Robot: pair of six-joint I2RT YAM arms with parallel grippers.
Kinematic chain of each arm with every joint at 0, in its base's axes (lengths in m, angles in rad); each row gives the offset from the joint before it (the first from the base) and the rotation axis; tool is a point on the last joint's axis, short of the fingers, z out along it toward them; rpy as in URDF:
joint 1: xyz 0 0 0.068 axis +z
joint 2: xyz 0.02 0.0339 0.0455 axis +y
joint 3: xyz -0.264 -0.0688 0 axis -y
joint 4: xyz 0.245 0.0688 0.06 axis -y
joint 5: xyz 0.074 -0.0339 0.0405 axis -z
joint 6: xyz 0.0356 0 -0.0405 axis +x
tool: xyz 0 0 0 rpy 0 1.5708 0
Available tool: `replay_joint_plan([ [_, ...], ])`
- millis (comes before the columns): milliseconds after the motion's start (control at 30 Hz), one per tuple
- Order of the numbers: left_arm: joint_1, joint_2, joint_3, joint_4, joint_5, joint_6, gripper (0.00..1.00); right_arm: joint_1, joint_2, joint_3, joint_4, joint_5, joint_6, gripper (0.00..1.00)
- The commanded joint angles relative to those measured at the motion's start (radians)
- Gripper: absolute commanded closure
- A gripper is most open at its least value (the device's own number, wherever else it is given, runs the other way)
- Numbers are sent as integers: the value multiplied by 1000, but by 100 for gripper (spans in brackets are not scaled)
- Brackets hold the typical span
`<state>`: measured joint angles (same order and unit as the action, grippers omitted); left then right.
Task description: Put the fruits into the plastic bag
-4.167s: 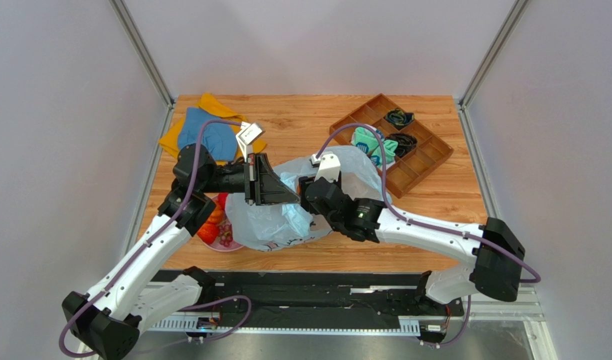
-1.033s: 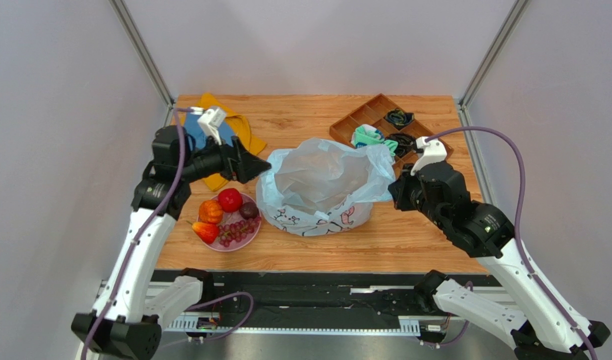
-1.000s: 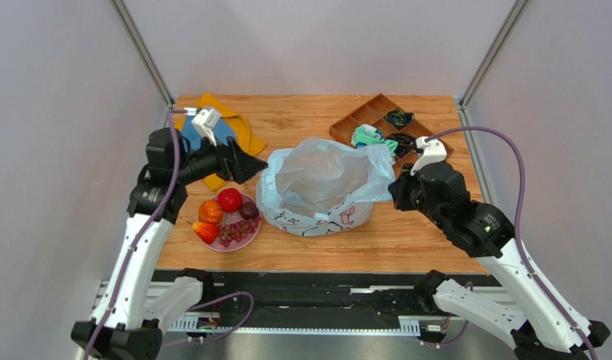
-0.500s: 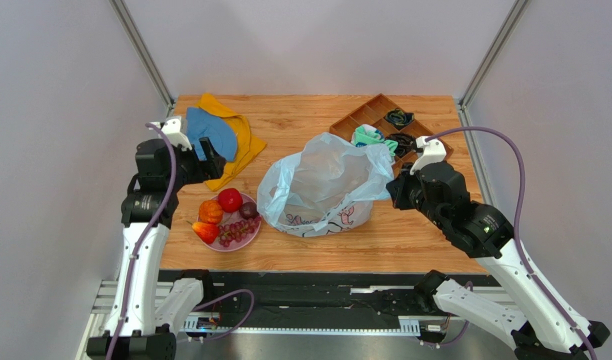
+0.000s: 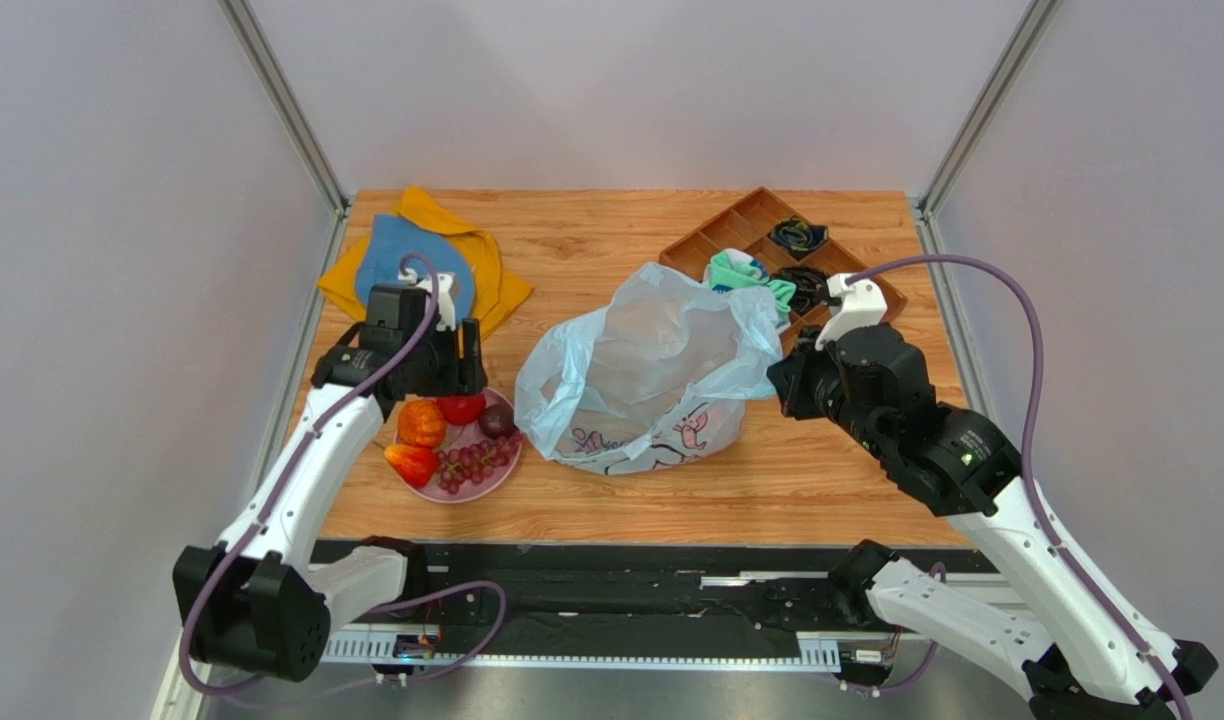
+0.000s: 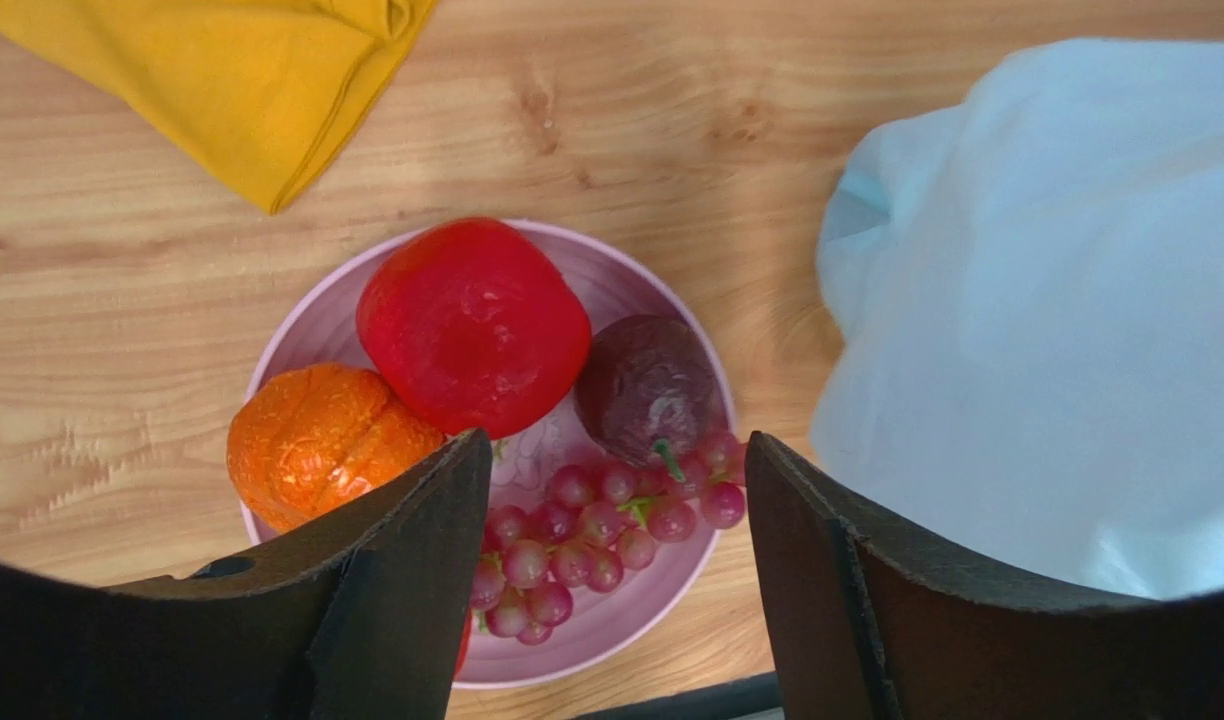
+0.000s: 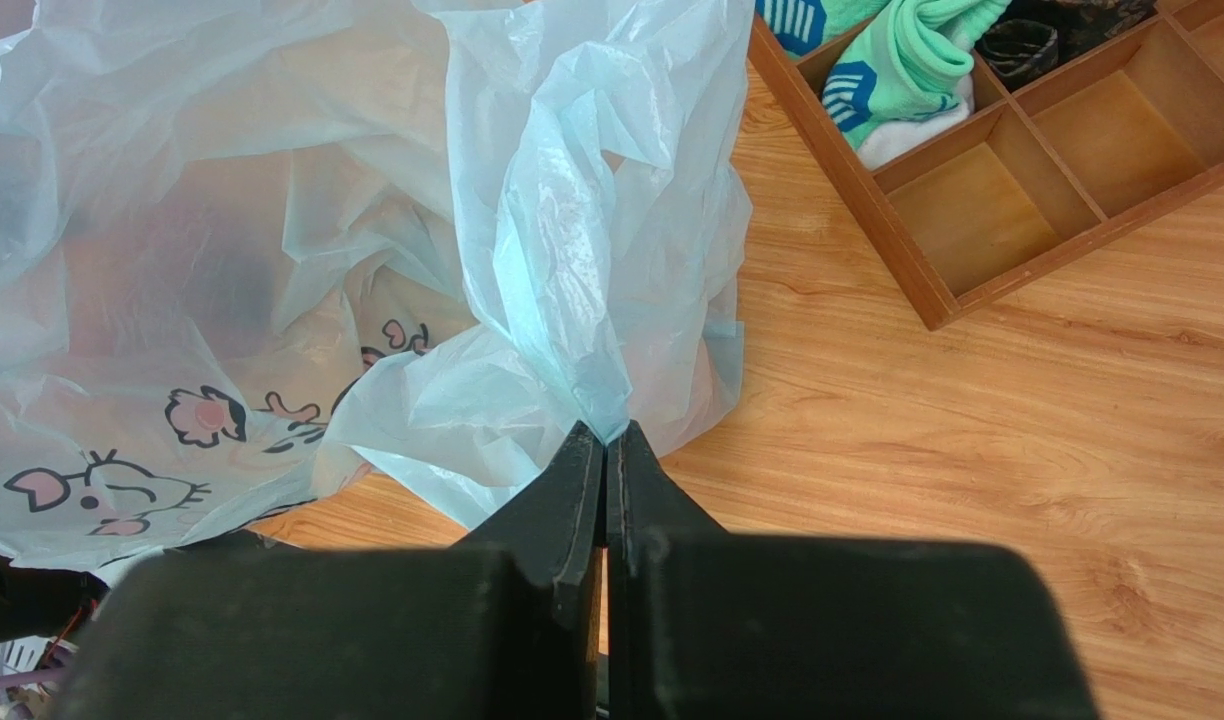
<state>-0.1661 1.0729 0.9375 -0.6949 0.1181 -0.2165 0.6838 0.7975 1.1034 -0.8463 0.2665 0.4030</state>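
The fruits lie on a pink plate (image 5: 495, 474): a red apple (image 6: 473, 326), an orange (image 6: 321, 443), a dark plum (image 6: 645, 386) and a bunch of grapes (image 6: 596, 525). Another red fruit (image 5: 412, 464) sits at the plate's near-left edge. My left gripper (image 6: 618, 450) hangs open just above the plate, its fingers either side of the grapes and plum, holding nothing. The pale blue plastic bag (image 5: 648, 375) lies slumped right of the plate. My right gripper (image 7: 605, 432) is shut on a fold of the bag's right rim (image 7: 596, 270).
A wooden compartment tray (image 5: 841, 333) with socks (image 7: 889, 68) stands at the back right. A blue cloth (image 5: 400, 255) on a yellow cloth (image 5: 491, 285) lies at the back left, just behind the plate.
My left gripper has left the bag's left rim, swung left and come down over the plate, jaws narrowing. The bag's left side has sagged. The right gripper has shut on the bag's right rim.
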Motion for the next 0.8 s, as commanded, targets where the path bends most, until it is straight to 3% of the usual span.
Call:
replay_joint_plan([
  [0,-26,87,32,-69,-53,45,32,0,-15,-5,56,-9,-9,100],
  [200,-59,150,26,-83,-49,37,44,0,-23,-4,56,-7,-9,100],
  [767,-99,245,41,-97,2,42,44,-1,-18,-8,59,-9,-13,100],
])
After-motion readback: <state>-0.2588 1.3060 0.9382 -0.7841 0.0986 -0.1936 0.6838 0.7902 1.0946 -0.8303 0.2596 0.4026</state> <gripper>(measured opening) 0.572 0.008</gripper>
